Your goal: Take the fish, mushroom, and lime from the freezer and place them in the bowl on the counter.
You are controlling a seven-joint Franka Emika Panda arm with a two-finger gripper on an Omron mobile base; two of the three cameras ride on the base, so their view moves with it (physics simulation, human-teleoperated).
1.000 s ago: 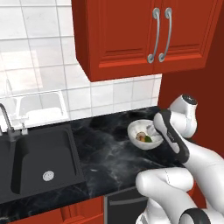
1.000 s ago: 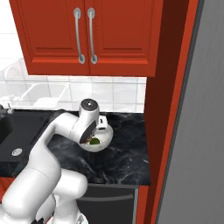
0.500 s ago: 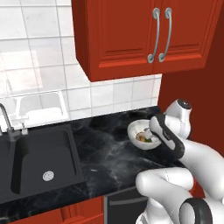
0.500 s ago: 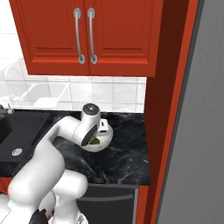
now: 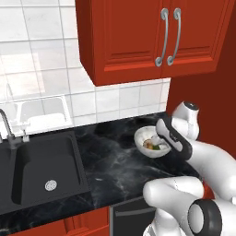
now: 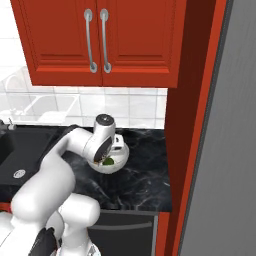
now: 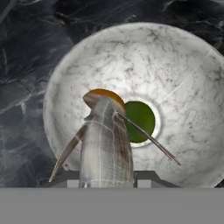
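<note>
The speckled white bowl stands on the black marble counter, and my gripper hangs right above it. The silver-grey fish sticks out between the fingertips, its nose pointing down into the bowl; the gripper is shut on it. At the bowl's bottom lies the dark green lime. The brown-orange mushroom sits beside it, partly behind the fish. From the left base view the gripper covers the bowl's right side. The right base view shows the lime under the hand.
The grey freezer fills the right edge, behind a red side panel. A black sink with a faucet lies to the left. Red wall cabinets hang overhead. Bare counter stretches between sink and bowl.
The hand has shifted only slightly over the bowl, with the fish still in its grip. Bowl, lime and mushroom have stayed put.
</note>
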